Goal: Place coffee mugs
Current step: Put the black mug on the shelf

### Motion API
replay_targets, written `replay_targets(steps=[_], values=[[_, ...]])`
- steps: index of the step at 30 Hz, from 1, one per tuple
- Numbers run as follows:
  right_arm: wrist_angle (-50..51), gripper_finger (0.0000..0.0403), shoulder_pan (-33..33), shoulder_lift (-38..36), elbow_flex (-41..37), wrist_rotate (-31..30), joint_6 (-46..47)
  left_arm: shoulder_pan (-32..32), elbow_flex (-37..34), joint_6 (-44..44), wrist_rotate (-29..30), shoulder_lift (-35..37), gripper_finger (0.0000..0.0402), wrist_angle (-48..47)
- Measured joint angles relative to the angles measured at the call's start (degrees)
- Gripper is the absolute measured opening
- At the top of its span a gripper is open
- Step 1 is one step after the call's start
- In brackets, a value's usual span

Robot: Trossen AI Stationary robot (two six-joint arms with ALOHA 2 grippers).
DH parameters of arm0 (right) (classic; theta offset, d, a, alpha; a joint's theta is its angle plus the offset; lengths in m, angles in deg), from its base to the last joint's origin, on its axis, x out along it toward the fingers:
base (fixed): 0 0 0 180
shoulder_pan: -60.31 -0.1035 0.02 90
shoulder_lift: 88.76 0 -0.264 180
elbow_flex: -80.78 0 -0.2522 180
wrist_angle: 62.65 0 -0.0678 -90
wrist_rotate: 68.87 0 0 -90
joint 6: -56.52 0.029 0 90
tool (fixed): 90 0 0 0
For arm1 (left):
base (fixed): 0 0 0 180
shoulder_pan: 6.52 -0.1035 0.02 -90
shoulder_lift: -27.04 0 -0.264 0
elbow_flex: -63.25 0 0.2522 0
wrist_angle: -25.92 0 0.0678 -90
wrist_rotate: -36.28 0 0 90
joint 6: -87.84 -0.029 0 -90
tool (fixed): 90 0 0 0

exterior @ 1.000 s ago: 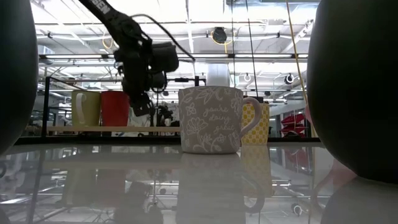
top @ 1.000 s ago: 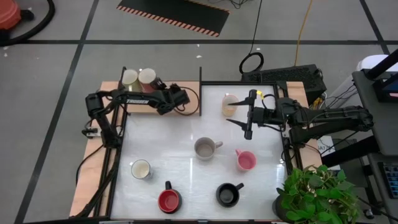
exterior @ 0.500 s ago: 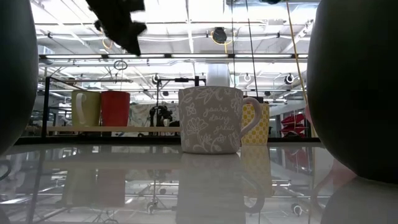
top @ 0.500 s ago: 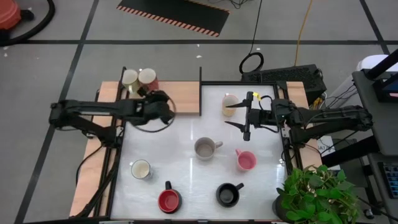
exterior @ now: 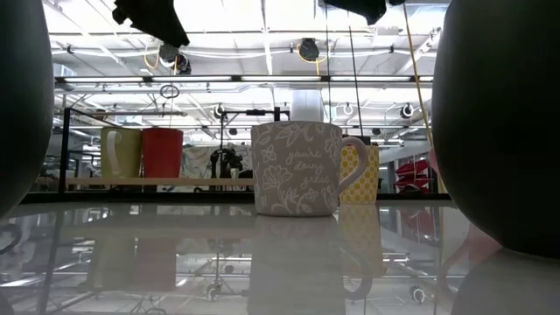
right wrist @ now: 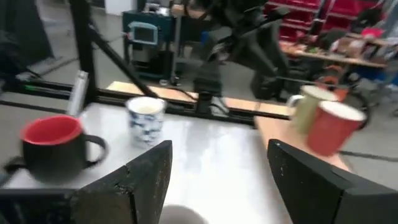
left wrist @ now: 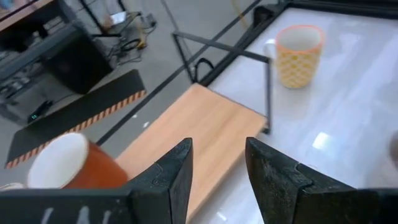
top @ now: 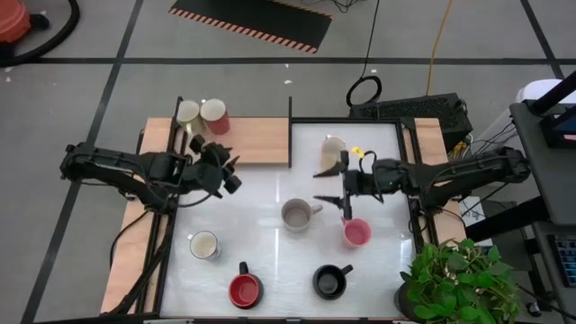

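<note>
Two mugs stand on the wooden shelf (top: pixel 261 139) at the far left: a cream mug (top: pixel 187 112) and a dark red mug (top: pixel 216 115). On the white table stand a tan mug (top: pixel 333 148), a grey flowered mug (top: pixel 295 214), a pink mug (top: pixel 355 232), a white mug (top: pixel 203 245), a red mug (top: pixel 245 290) and a black mug (top: pixel 328 282). My left gripper (top: pixel 232 174) is open and empty, raised over the table's left part, near the shelf's front edge. My right gripper (top: pixel 331 191) is open and empty, above the table between the tan, grey and pink mugs.
A potted plant (top: pixel 450 279) stands at the table's near right corner. A black upright post (top: pixel 290 130) marks the shelf's right end. Bare tabletop (top: pixel 261 193) lies between the two grippers.
My left gripper has drawn back from the shelf beside the dark red mug, gone toward the near edge, and risen. My right gripper has gone toward the near and left edges, away from the tan mug and toward the grey and pink mugs. No mug has moved.
</note>
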Motion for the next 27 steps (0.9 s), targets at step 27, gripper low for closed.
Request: replay_targets(steps=[27], values=[[-0.39, 0.0257, -36.32, 11.47, 0.6, -30.63, 28.86, 21.53, -0.04, -1.88, -3.65, -9.47, 0.0152, 28.1]])
